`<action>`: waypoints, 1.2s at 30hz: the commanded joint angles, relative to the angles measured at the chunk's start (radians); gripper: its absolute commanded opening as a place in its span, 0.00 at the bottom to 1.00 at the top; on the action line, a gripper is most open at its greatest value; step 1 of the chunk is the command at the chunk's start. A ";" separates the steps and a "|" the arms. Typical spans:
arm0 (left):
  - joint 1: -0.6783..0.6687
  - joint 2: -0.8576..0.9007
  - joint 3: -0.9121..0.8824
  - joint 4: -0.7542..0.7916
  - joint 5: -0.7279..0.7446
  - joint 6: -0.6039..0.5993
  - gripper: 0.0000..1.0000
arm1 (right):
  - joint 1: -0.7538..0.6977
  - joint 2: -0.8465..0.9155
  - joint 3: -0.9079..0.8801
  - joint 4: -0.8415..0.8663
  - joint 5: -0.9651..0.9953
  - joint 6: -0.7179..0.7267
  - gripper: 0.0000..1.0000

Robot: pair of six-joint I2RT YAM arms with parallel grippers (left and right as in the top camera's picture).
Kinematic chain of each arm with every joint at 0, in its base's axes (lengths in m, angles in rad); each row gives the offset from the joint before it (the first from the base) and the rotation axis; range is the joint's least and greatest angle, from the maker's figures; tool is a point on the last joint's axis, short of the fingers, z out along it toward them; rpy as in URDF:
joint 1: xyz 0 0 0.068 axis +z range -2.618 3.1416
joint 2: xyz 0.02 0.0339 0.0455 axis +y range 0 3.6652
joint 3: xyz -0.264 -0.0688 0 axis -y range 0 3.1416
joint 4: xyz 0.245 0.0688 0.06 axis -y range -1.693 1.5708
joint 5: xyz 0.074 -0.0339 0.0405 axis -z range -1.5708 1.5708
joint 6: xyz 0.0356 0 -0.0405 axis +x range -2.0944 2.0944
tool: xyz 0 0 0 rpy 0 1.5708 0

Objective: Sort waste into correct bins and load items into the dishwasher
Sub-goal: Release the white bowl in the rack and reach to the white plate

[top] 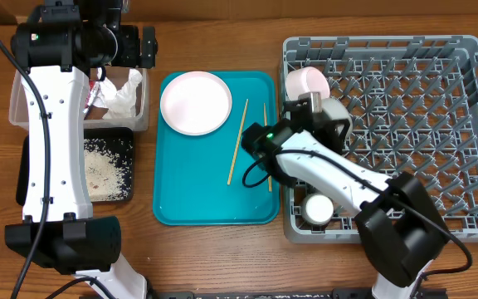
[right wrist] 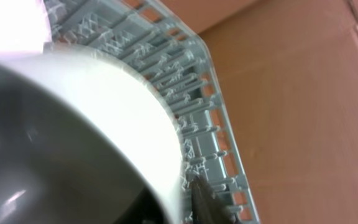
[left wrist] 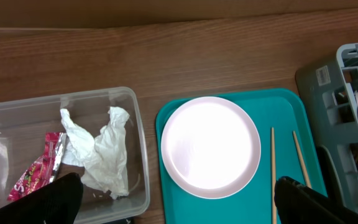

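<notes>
I am looking down on the grey dish rack [top: 405,43], the biggest thing on the wooden table [top: 222,262]. It fills the right side. Just beside its left wall lies the teal tray [top: 197,195].

At the far left the clear tub [left wrist: 140,149] sits behind the black tray [top: 132,166], the two close together, with my left arm stretched above them. The left gripper [left wrist: 178,177] hangs high over the tub and the teal tray. Its fingers [left wrist: 61,199] are spread wide and hold nothing.

The round white plate [top: 195,101] lies flat in the far-left part of the teal tray. A pink bowl [top: 305,81] is tipped on its side in the rack's far-left corner. Next to it is the pale grey bowl [right wrist: 73,124], and the right gripper [top: 320,112] reaches over the rack's left wall to it. On the right wrist camera the bowl fills most of the picture, its rim between two dark fingers [right wrist: 201,199]. I cannot tell whether that hand is parted or pressed on the bowl.

Crumpled white napkins [left wrist: 101,155] lie inside the clear tub. Two chopsticks [top: 237,141] rest on the teal tray right of the plate, the right-hand one running under my right arm. A small white cup [top: 318,208] stands in the rack's near-left corner. The red wrapper [left wrist: 39,174] lies in the tub, left of the napkins. Loose rice scraps [top: 106,162] are scattered in the black tray.
</notes>
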 commanded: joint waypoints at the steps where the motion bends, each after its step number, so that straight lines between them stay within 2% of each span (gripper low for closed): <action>1: -0.002 0.004 0.016 0.004 -0.006 -0.006 1.00 | 0.051 0.001 0.005 -0.012 -0.089 -0.001 0.38; 2: -0.002 0.004 0.016 0.004 -0.006 -0.006 1.00 | 0.063 0.001 0.009 -0.017 -0.093 -0.001 0.46; 3: -0.002 0.004 0.016 0.004 -0.006 -0.006 1.00 | 0.088 0.001 0.016 -0.019 -0.099 -0.002 0.61; 5: -0.002 0.004 0.016 0.004 -0.006 -0.006 1.00 | 0.113 0.001 0.023 -0.019 -0.109 -0.002 0.70; 7: -0.002 0.004 0.016 0.004 -0.006 -0.006 1.00 | 0.133 0.000 0.031 -0.021 -0.134 -0.002 0.75; 11: -0.002 0.004 0.016 0.004 -0.006 -0.006 1.00 | 0.141 0.000 0.072 -0.055 -0.190 -0.002 0.80; 17: -0.002 0.004 0.016 0.004 -0.006 -0.006 1.00 | 0.106 -0.001 0.293 -0.113 -0.317 -0.009 1.00; 20: -0.002 0.004 0.016 0.004 -0.006 -0.006 1.00 | 0.077 -0.001 0.419 -0.085 -0.428 -0.009 1.00; 23: -0.002 0.004 0.016 0.004 -0.006 -0.006 1.00 | 0.054 -0.001 0.511 0.029 -0.594 -0.008 1.00; 24: -0.002 0.004 0.016 0.004 -0.006 -0.006 1.00 | 0.047 -0.001 0.519 0.138 -0.672 -0.008 0.93; 28: -0.002 0.004 0.016 0.004 -0.006 -0.006 1.00 | 0.042 0.020 0.483 0.373 -0.755 -0.016 0.92; 30: -0.002 0.004 0.016 0.004 -0.006 -0.006 1.00 | 0.041 0.050 0.455 0.511 -0.844 -0.087 0.91; 32: -0.002 0.004 0.016 0.004 -0.006 -0.006 1.00 | 0.036 0.084 0.440 0.592 -0.933 -0.128 0.89; 36: -0.002 0.004 0.016 0.004 -0.006 -0.006 1.00 | 0.005 0.166 0.439 0.647 -1.082 -0.128 0.88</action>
